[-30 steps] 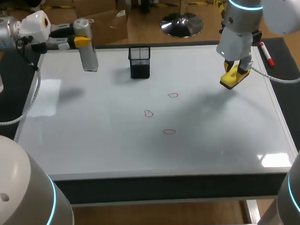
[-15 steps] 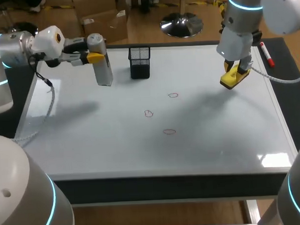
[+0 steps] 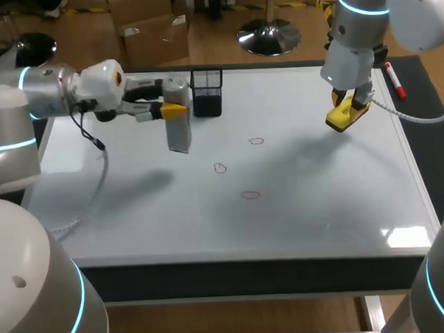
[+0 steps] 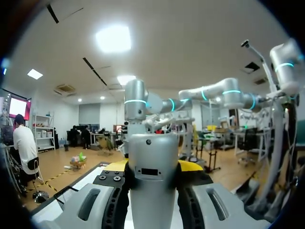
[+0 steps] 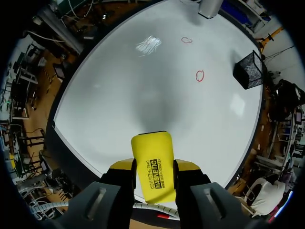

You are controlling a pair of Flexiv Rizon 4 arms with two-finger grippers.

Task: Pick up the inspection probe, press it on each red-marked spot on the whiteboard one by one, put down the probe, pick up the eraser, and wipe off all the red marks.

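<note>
My left gripper (image 3: 172, 110) is shut on the grey cylindrical probe (image 3: 178, 126), which hangs upright above the whiteboard (image 3: 135, 207), just left of the red marks. In the left wrist view the probe (image 4: 153, 181) fills the gap between the fingers of the left gripper (image 4: 153, 167). Three red marks (image 3: 256, 141) (image 3: 220, 167) (image 3: 250, 195) lie mid-board. My right gripper (image 3: 346, 109) is shut on the yellow eraser (image 3: 344, 117) above the board's far right. In the right wrist view the eraser (image 5: 151, 164) sits in the right gripper (image 5: 152, 177), with two red marks (image 5: 199, 75) (image 5: 187, 40) ahead.
A black mesh pen holder (image 3: 207, 92) stands at the board's far edge, just right of the probe, also seen as the mesh holder (image 5: 250, 69) in the right wrist view. A red marker (image 3: 395, 81) lies beyond the board's right rim.
My left arm has carried the probe from the far left corner rightward and nearer, to beside the pen holder. The right arm and eraser have not moved.
</note>
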